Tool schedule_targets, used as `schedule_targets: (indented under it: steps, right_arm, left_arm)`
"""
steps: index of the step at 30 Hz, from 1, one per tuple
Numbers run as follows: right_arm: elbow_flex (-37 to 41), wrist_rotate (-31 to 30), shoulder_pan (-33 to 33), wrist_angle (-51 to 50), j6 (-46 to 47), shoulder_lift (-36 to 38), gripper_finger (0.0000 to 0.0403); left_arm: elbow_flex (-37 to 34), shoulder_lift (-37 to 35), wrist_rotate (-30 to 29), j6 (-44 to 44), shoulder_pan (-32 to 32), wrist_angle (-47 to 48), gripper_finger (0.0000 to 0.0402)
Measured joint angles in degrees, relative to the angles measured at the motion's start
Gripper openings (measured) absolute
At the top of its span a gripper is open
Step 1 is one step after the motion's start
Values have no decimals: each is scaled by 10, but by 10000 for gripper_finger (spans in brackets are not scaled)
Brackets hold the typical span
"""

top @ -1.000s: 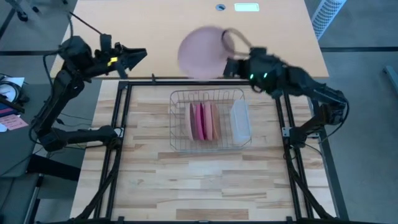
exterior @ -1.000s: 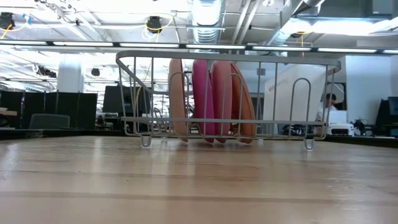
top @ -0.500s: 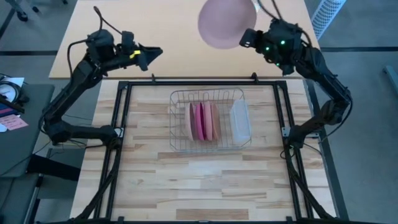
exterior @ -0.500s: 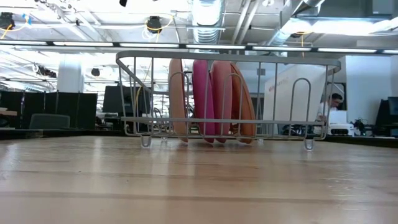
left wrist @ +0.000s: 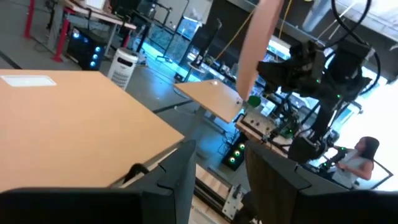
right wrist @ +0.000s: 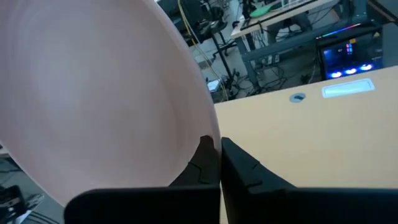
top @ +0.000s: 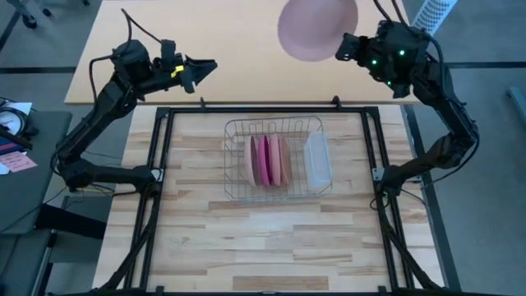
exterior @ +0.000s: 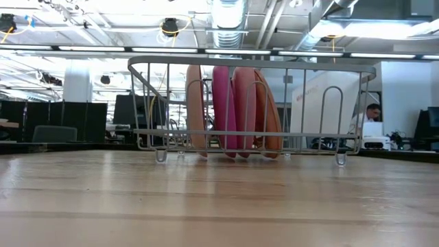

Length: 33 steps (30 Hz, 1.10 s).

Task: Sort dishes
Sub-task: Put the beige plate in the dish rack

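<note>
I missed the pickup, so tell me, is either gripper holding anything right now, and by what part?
The right gripper pinches the pale pink plate by its rim, raised beyond the table's far edge. The left gripper holds nothing.

desk [top: 246, 238]: pale jointed wood planks, smooth, faint sheen seen in low view | wire rack [top: 233, 156]: thin bare metal wire, lightly shiny | racked plates [top: 269, 160]: smooth plastic, satin | raised pale pink plate [top: 316, 29]: smooth matt plastic | tub [top: 317, 160]: translucent plastic | right gripper [right wrist: 219, 163]: matt black plastic fingers
</note>
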<state>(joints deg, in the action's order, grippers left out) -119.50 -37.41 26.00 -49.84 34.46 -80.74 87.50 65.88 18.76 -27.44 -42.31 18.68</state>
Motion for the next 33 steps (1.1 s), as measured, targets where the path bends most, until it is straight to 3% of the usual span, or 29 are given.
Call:
schedule_targets:
  steps: [13,19,26,33]
  right_arm:
    - [1,0,-110,-59,161,1,0]
    - [1,-1,-163,-60,195,-1,0]
    - [1,1,-198,21,187,0,0]
    - [0,61,-221,100,182,0,0]
  left_arm:
    - [0,5,7,-1,-1,-4,132]
    - [0,4,53,-28,-1,-4,132]
    - [0,2,80,-17,-1,-4,132]
    - [0,2,63,-6,-1,-4,132]
